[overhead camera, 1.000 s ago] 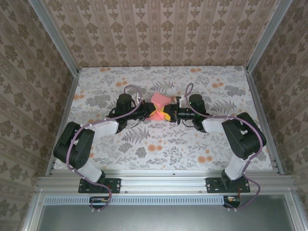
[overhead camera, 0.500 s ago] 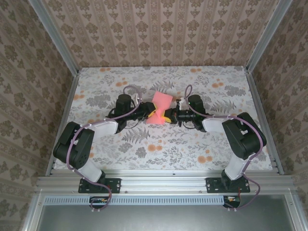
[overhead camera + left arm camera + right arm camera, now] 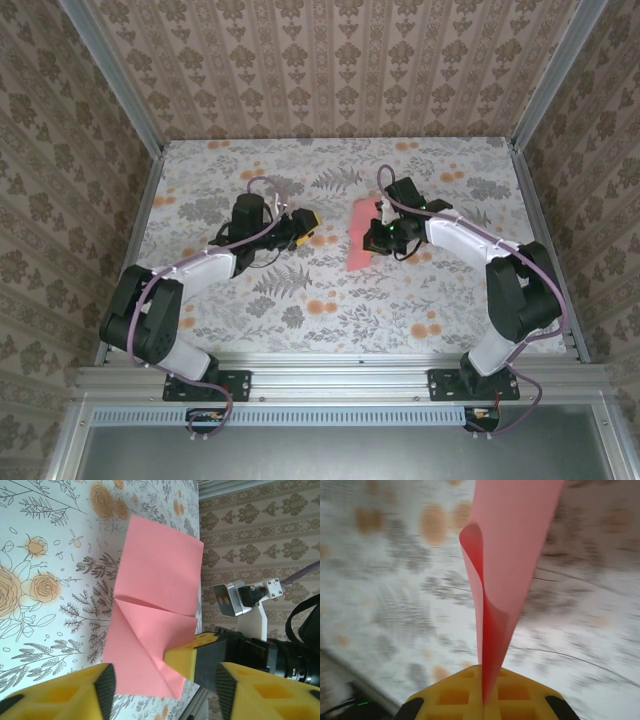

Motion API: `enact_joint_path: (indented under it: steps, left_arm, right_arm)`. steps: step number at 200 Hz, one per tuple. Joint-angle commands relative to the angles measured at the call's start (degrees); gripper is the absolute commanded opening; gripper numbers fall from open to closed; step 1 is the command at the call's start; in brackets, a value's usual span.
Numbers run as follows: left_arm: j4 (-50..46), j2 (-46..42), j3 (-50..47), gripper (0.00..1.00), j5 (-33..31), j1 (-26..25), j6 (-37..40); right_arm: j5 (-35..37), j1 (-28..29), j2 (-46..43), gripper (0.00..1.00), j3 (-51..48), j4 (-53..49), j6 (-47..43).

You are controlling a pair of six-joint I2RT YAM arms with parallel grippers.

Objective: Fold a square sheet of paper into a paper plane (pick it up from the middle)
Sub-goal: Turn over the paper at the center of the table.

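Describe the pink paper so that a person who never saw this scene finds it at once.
Look at the floral table, slightly right of its middle, where the right gripper is shut. The pink sheet of paper is pinched in its yellow pads, partly folded. It is plain coral pink, unlike the small orange flowers printed around it.

Bright, even light; soft shadows; heavy motion blur at right wrist.

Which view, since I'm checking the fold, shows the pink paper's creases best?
The left wrist view: the pink paper faces it broadside, creases plain. Top external shows it small; right wrist shows it edge-on and curled, pinched in the right gripper.
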Motion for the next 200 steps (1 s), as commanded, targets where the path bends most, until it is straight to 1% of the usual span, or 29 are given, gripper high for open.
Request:
enact_joint_path:
  steps: [1, 9, 17, 36, 66, 75, 91, 92, 97, 122, 145, 158, 172, 200]
  left_arm:
    - [-4.2, -2.4, 1.8, 0.63, 1.6, 0.3, 4.0]
    - [-5.1, -2.7, 2.0, 0.67, 1.8, 0.2, 4.7]
    - [-5.8, -2.9, 2.2, 0.71, 2.1, 0.2, 5.2]
    - [-7.0, -3.2, 2.4, 0.75, 2.8, 0.3, 6.1]
    - [-8.3, -4.4, 1.4, 0.76, 3.1, 0.3, 6.7]
    - [-8.9, -4.9, 1.0, 0.77, 3.2, 0.2, 6.9]
    - [-10.2, -5.6, 0.3, 0.76, 3.3, 0.2, 7.4]
    - [-10.3, -5.7, 0.3, 0.76, 3.4, 1.0, 7.4]
    - [-10.6, -5.9, 0.1, 0.76, 3.4, 1.9, 7.6]
    - [-12.3, -7.1, -0.6, 0.76, 3.5, 1.9, 8.3]
    - [-13.7, -8.5, -1.5, 0.76, 3.5, 2.1, 8.6]
    - [-14.7, -9.5, -2.1, 0.76, 3.5, 1.9, 8.9]
    - [-15.9, -10.9, -2.9, 0.76, 3.3, 2.1, 9.3]
    - [-18.0, -13.6, -4.6, 0.76, 2.6, 2.1, 9.9]
  right_arm:
    - [20.8, 1.1, -1.5, 0.03, 5.7, -19.5, -9.2]
    - [26.5, 2.0, -1.0, 0.03, 7.8, -23.0, -10.0]
    - [30.5, 2.6, -0.2, 0.04, 9.5, -25.7, -10.4]
    - [39.5, 4.7, 2.6, 0.04, 12.9, -31.2, -10.5]
    - [48.1, 8.0, 8.9, 0.04, 17.6, -36.3, -8.5]
    - [50.3, 9.5, 11.2, 0.06, 19.5, -37.8, -7.8]
    - [51.9, 11.9, 15.6, 0.07, 23.0, -40.1, -6.8]
    - [52.0, 12.0, 15.9, 0.07, 23.2, -40.1, -6.7]
    - [52.1, 12.6, 16.7, 0.08, 24.0, -40.4, -6.5]
    - [51.1, 15.2, 21.8, 0.10, 27.9, -41.4, -5.4]
    - [48.3, 17.4, 25.7, 0.17, 31.2, -41.6, -5.3]
    - [45.4, 18.4, 26.5, 0.20, 32.0, -40.1, -5.3]
    - [42.0, 19.3, 26.9, 0.25, 32.3, -38.0, -5.3]
    - [32.0, 19.6, 25.9, 0.27, 30.6, -30.7, -5.2]
